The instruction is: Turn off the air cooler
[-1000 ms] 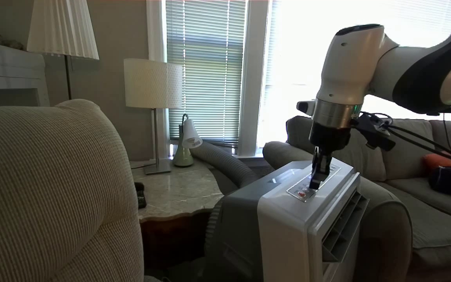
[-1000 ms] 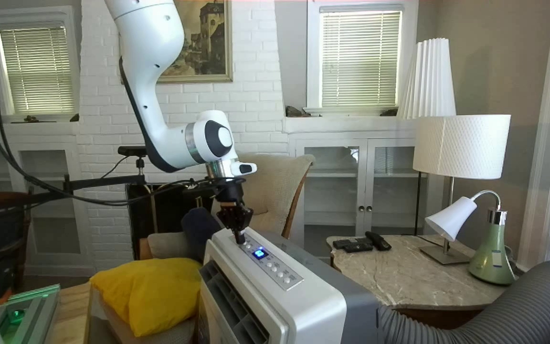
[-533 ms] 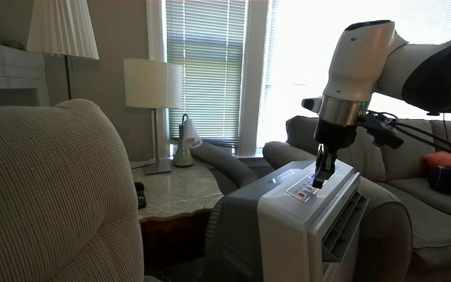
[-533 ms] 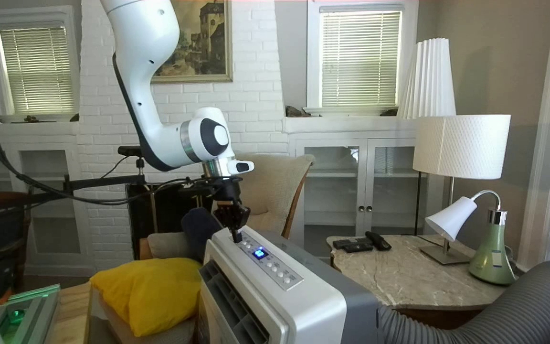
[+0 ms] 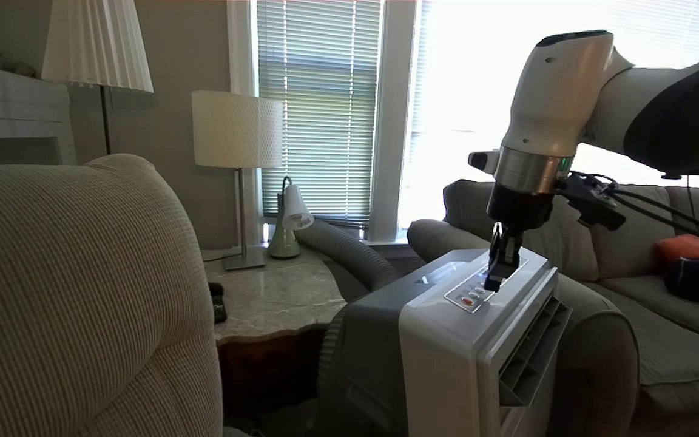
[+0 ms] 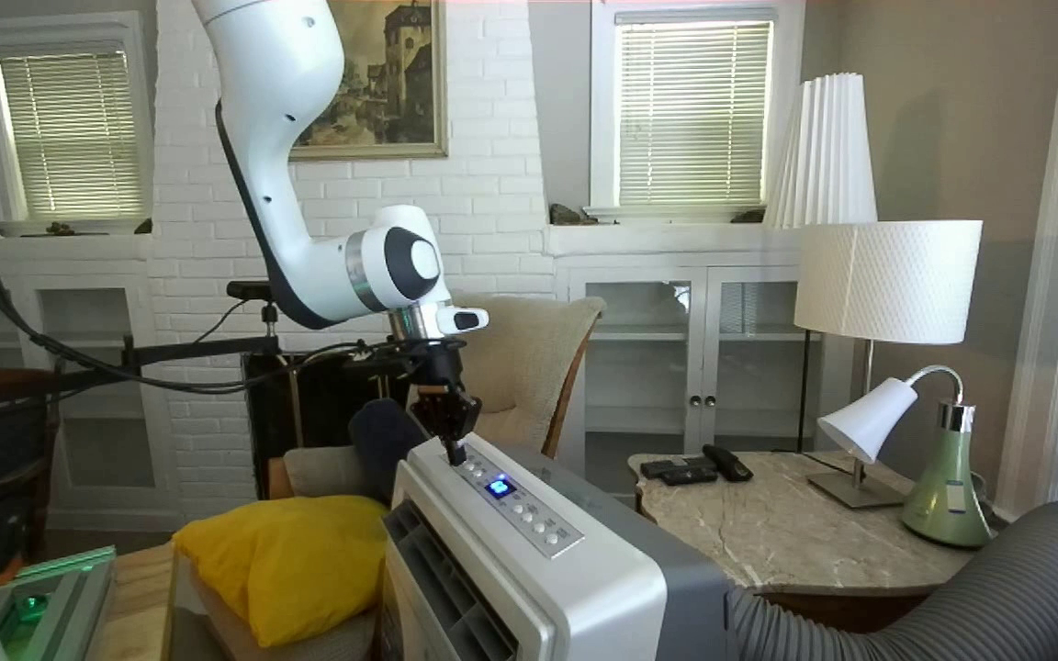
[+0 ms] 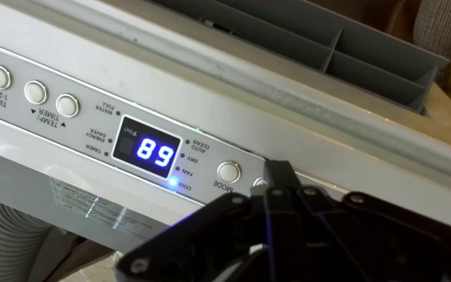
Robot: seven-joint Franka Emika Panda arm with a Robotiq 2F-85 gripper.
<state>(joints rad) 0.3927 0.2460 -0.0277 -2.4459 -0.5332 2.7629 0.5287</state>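
Note:
The air cooler (image 5: 446, 358) is a tall white box with a grey back; it shows in both exterior views (image 6: 575, 560). In the wrist view its control panel (image 7: 245, 154) appears upside down. The display (image 7: 147, 147) is lit blue with 68, and the COOL light (image 7: 173, 181) is on. The MODE button (image 7: 228, 171) is visible; another button (image 7: 259, 181) is partly behind the gripper. A red button (image 5: 467, 301) shows at the panel's near end. My gripper (image 7: 282, 174) is shut and empty, pointing down over the panel's vent-side edge (image 6: 455, 454). Whether it touches cannot be told.
The vent grille (image 6: 455, 578) opens on the cooler's front. A grey hose (image 6: 942, 597) runs behind it. A marble-topped table (image 6: 768, 523) with lamps and remotes stands beside it. A sofa (image 5: 677, 328), an armchair (image 5: 82, 291) and a yellow pillow (image 6: 290, 560) are nearby.
Since one second ago my gripper has shifted slightly toward the vent side, and more of the buttons at the red end show. In the last half second it has barely moved. The display stays lit.

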